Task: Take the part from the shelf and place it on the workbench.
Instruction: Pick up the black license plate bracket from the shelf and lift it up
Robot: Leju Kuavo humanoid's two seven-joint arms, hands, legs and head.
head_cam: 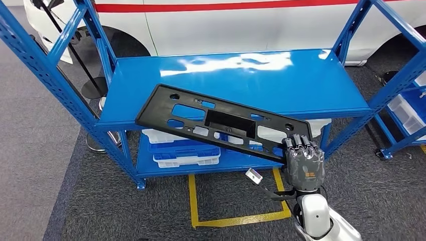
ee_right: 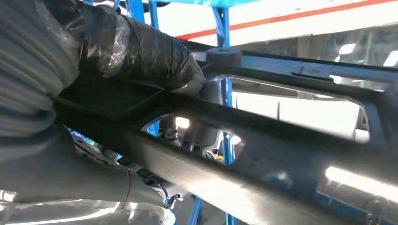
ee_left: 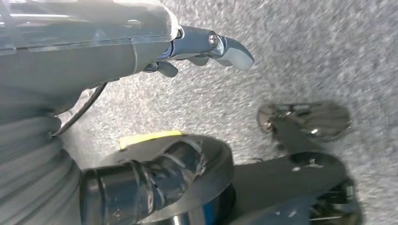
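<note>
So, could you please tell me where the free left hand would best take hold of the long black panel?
Probably the far short end of the black panel, approached from the robot's left. The right hand grips only the near right end, so the long flat piece cantilevers across the blue shelf. The cutouts near that end offer rims for fingers to wrap.

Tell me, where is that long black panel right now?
In the head view, the black panel lies slanted across the blue shelf's front edge, its right end held by the right hand.
</note>
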